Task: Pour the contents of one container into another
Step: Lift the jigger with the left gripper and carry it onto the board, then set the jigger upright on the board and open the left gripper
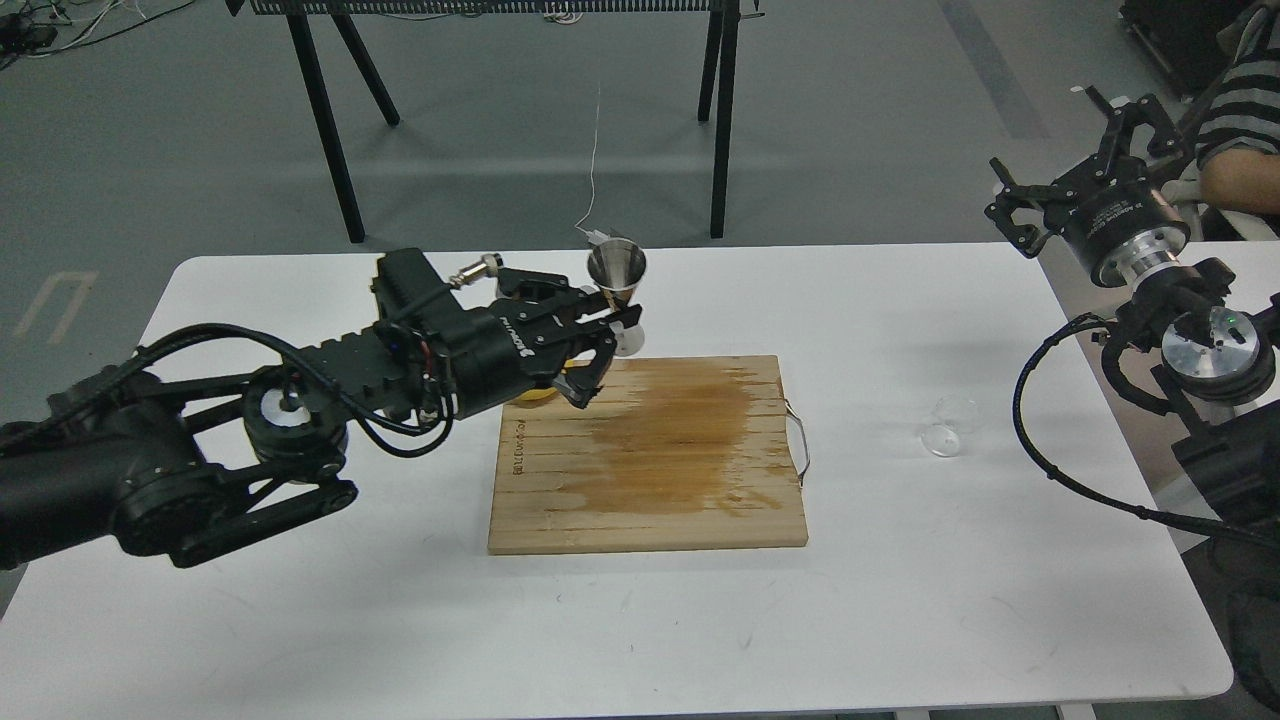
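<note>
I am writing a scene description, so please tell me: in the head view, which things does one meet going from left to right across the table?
left gripper holding the steel jigger → wooden cutting board → clear glass cup on the table → right gripper, raised off the table's right edge. The yellow thing under the left gripper is left out: mostly hidden.

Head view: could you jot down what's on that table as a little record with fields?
left tool: shut on the steel jigger, held upright near the board's far left corner
right tool: open, raised beyond the table's right edge, holding nothing
glass cup: on the white table, right of the board
cutting board: wooden, with a dark wet-looking stain
yellow object: mostly hidden behind the left tool
</note>
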### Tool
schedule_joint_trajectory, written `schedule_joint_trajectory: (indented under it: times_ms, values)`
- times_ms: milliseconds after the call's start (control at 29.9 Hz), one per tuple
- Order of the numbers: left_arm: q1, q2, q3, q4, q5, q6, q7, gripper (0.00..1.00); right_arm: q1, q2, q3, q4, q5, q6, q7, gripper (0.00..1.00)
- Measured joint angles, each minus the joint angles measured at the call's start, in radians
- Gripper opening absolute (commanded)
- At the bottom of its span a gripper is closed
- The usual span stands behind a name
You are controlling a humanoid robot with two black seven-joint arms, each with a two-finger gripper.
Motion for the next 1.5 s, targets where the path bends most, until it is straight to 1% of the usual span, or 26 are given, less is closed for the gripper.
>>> schedule_joint_trajectory:
  times_ms: [134, 234, 334, 401, 568, 802, 869, 1169, 1336, 1503]
  values:
    - [0.000, -0.156, 0.003, 0.110, 0.018, -0.004, 0.000, 0.02, 0.000, -0.002, -0.001, -0.005, 0.000, -0.003, 0.000, 0.99]
    - [0.000, -0.250, 0.005, 0.171, 0.036, -0.004, 0.000, 0.02, 0.004, -0.003, -0.003, -0.006, -0.001, -0.004, 0.000, 0.99]
    - [0.005, -0.322, 0.005, 0.237, 0.051, -0.004, 0.000, 0.02, 0.011, -0.004, -0.025, -0.006, -0.003, -0.006, 0.000, 0.99]
    - [0.013, -0.349, 0.005, 0.277, 0.053, -0.004, -0.001, 0.02, 0.013, -0.004, -0.038, -0.006, -0.003, -0.007, 0.000, 0.99]
    - [0.032, -0.361, 0.011, 0.389, 0.054, 0.007, -0.004, 0.02, 0.014, -0.002, -0.043, -0.005, -0.003, -0.008, 0.000, 0.99]
    - [0.066, -0.362, 0.016, 0.530, 0.054, 0.047, -0.012, 0.02, 0.016, -0.001, -0.037, -0.003, -0.001, -0.006, 0.001, 0.99]
    - [0.074, -0.362, 0.017, 0.555, 0.054, 0.055, -0.014, 0.02, 0.022, -0.001, -0.037, -0.003, 0.000, -0.006, 0.002, 0.99]
    - [0.134, -0.362, 0.027, 0.571, 0.054, 0.074, -0.016, 0.02, 0.029, -0.001, -0.037, -0.003, -0.001, -0.006, 0.003, 0.99]
    - [0.147, -0.361, 0.027, 0.572, 0.054, 0.076, -0.016, 0.02, 0.030, 0.000, -0.037, -0.004, -0.001, -0.006, 0.003, 0.99]
    - [0.153, -0.362, 0.027, 0.576, 0.054, 0.076, -0.016, 0.08, 0.030, 0.000, -0.037, -0.004, -0.001, -0.006, 0.003, 0.99]
